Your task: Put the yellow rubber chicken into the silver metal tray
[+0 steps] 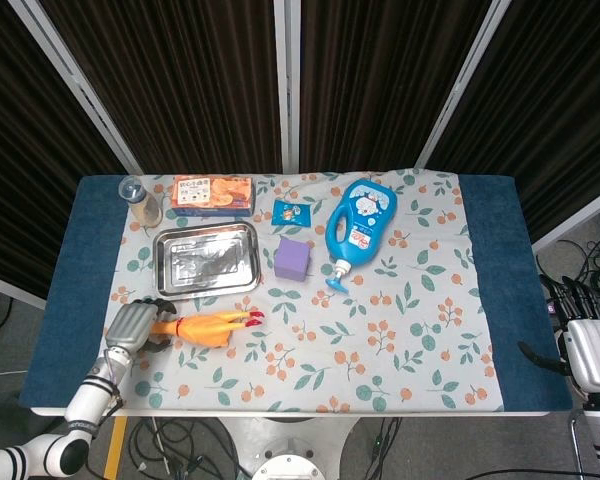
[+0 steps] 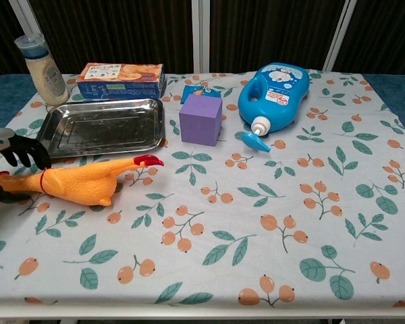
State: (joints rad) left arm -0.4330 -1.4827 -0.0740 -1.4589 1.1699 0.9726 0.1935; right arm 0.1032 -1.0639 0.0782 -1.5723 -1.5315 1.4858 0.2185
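The yellow rubber chicken point(image 1: 208, 325) point(image 2: 77, 183) lies on the flowered cloth just in front of the silver metal tray point(image 1: 205, 259) point(image 2: 98, 127), with its red feet pointing right. My left hand point(image 1: 135, 325) point(image 2: 8, 150) sits at the chicken's head end. Its dark fingers point(image 2: 28, 151) arch over the head and its thumb lies below, spread apart and not clamped on the toy. My right hand point(image 1: 592, 355) hangs off the table's right edge, holding nothing. The tray has nothing in it.
Behind the tray stand a small jar point(image 1: 138, 200) point(image 2: 42, 69) and an orange snack box point(image 1: 212, 193) point(image 2: 120, 79). A purple cube point(image 1: 292, 258) point(image 2: 200, 119), a blue packet point(image 1: 292, 210) and a blue bottle point(image 1: 358, 228) point(image 2: 275, 96) lie right of the tray.
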